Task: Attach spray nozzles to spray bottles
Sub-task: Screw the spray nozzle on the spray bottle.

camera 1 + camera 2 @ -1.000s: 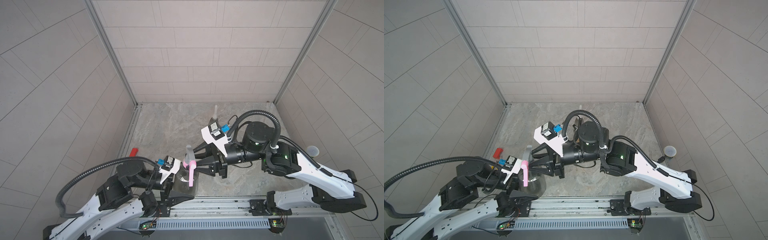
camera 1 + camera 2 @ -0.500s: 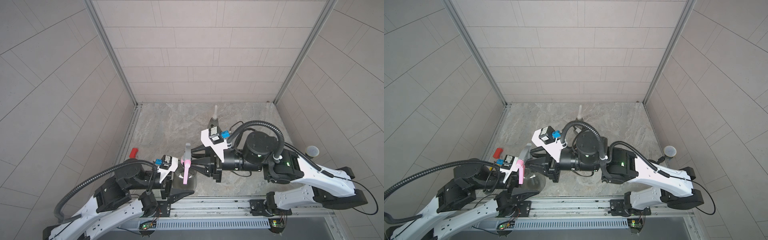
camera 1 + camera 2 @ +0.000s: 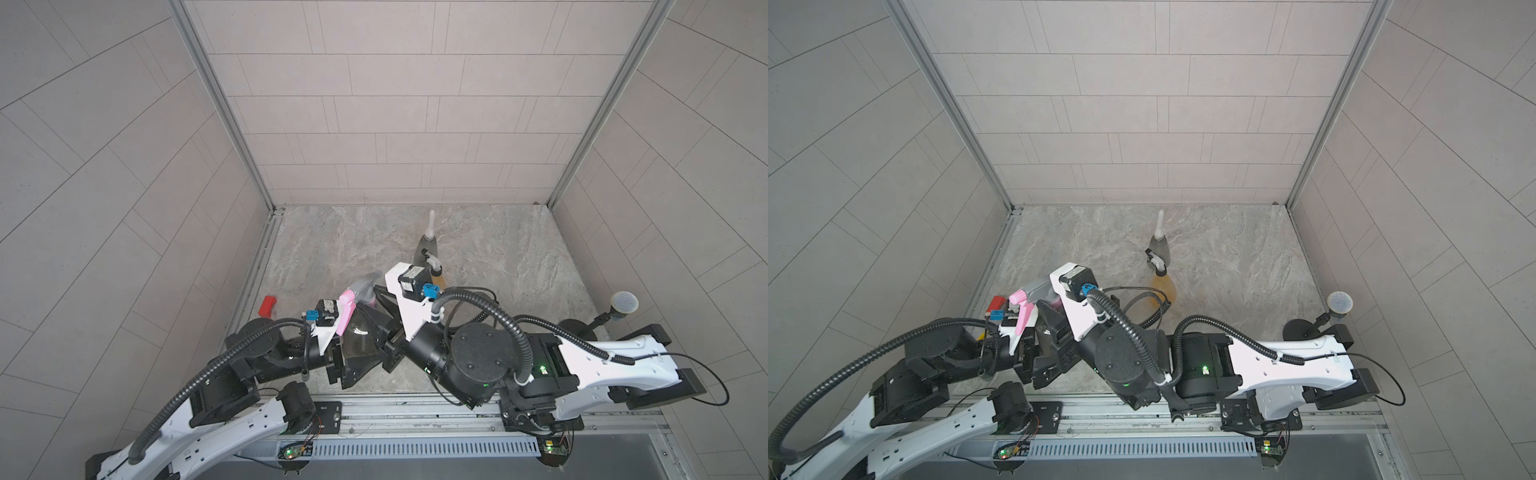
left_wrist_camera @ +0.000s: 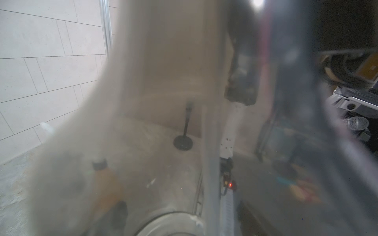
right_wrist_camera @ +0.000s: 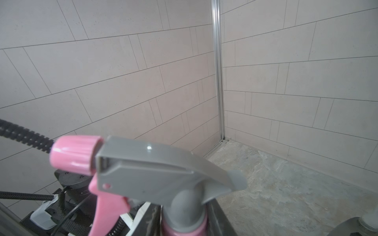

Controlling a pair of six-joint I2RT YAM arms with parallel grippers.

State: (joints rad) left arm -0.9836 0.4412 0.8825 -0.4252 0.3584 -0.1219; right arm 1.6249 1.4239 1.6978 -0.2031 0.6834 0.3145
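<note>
collar sat between the right end effector's jaws, bottle axis rising from the left grip

the smoky grey bottle was near the front of the worktop, left of centre. its wide base was clamped in the left end effector, and its neck rose toward the far side. whether the base touched the worktop could not be told.

on the neck sat the pink-and-grey nozzle, spout pointing left and pink trigger hanging on the left arm's side. the right end effector lay just right of it, pointing across the bottle's long axis. in the right wrist view its jaws stood narrow, close on either side of the nozzle's pink collar. whether they pressed it could not be told.

the right arm was thus the nearer one to the nozzle, while the left held the body. the coming move looked like a twist of the collar about the bottle's long axis, which would need jaws and neck in line.

the other two bottles, grey and amber, stood well apart toward the far side, each seemingly already capped.
</note>
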